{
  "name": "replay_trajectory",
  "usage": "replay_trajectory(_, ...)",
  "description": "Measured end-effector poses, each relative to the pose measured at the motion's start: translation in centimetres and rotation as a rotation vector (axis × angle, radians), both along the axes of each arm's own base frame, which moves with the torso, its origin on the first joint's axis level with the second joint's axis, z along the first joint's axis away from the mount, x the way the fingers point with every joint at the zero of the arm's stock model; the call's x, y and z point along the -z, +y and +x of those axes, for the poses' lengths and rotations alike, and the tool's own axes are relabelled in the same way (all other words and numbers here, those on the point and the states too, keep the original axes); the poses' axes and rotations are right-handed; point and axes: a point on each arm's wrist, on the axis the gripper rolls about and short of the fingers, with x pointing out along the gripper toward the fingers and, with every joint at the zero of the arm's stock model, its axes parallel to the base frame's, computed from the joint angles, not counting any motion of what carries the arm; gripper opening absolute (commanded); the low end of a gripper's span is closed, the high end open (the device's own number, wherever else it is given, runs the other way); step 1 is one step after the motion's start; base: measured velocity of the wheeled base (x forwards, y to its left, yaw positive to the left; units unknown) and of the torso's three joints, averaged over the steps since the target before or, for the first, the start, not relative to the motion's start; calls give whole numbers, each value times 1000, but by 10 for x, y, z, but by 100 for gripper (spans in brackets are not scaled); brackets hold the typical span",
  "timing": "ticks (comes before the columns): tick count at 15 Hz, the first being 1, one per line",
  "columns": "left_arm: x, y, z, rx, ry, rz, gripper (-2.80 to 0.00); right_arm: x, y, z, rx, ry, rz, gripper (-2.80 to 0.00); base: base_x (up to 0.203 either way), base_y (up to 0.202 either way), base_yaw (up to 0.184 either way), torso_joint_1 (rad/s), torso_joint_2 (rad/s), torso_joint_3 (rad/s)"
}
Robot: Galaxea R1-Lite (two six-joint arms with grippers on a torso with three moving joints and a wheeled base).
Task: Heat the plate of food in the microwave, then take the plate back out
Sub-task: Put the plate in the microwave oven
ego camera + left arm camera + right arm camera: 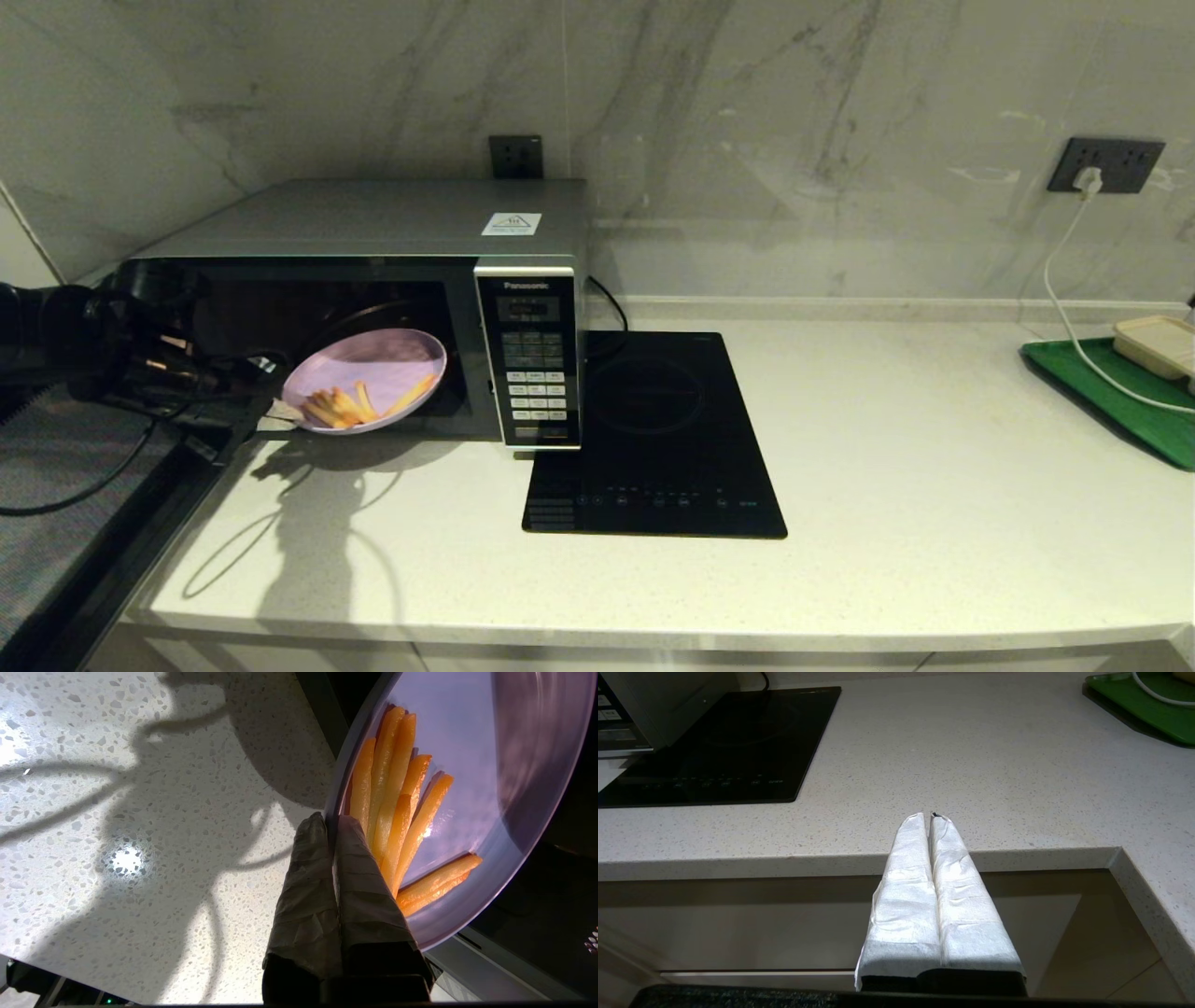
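Left wrist view: left hand pinching glossy round lilac plate rim.

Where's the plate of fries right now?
In the head view the plate of fries is tilted at the microwave's open mouth, on the robot's left, its rim pinched by the left pincer.

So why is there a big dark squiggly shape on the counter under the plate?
In the head view, it is a shadow: light from above hits the left gripper, its cables and the plate of fries, and throws their outline onto the countertop. In the left wrist view, the same shadow crosses the speckled stone, beside a small bright glare spot.
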Motion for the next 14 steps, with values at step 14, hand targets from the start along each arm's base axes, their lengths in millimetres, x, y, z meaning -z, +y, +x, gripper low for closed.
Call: replay_trajectory(14,-16,-9,27,-4,-87,-11,-280,0,0,0,-1,0,0,-280,0,0,0,0,0,0)
